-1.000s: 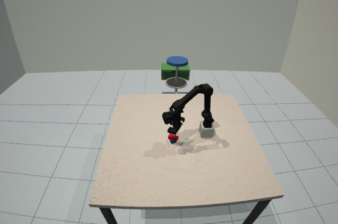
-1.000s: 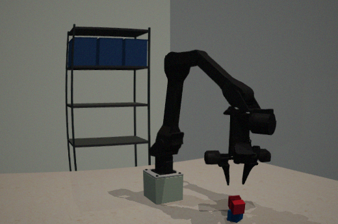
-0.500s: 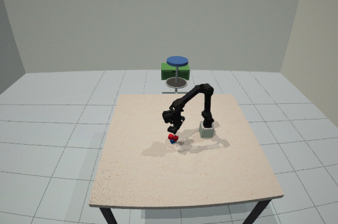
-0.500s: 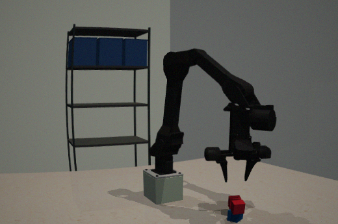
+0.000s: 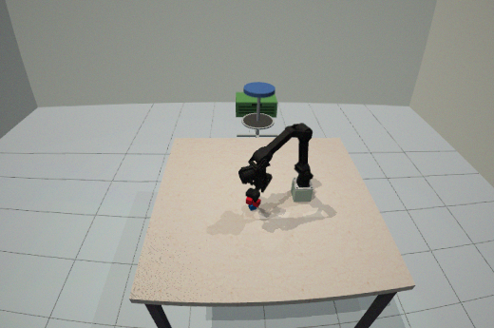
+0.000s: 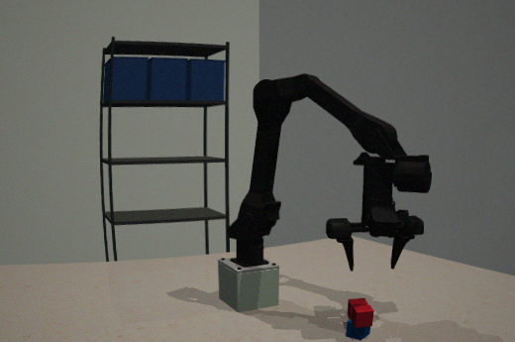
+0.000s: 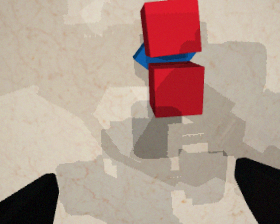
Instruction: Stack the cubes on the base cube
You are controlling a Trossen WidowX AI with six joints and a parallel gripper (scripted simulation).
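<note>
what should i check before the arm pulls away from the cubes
1. Claw open and holding nothing: ok.
2. Claw clear above the stack, not touching it: ok.
3. Both red cubes, and, resting on the blue base cube: ok.
4. Small gap between the red cubes: a thin line shows in the wrist view, but real clearance cannot tell.
5. Red cubes level: cannot tell.
6. Each red cube centred over the base: cannot tell, the base is mostly hidden.
</note>
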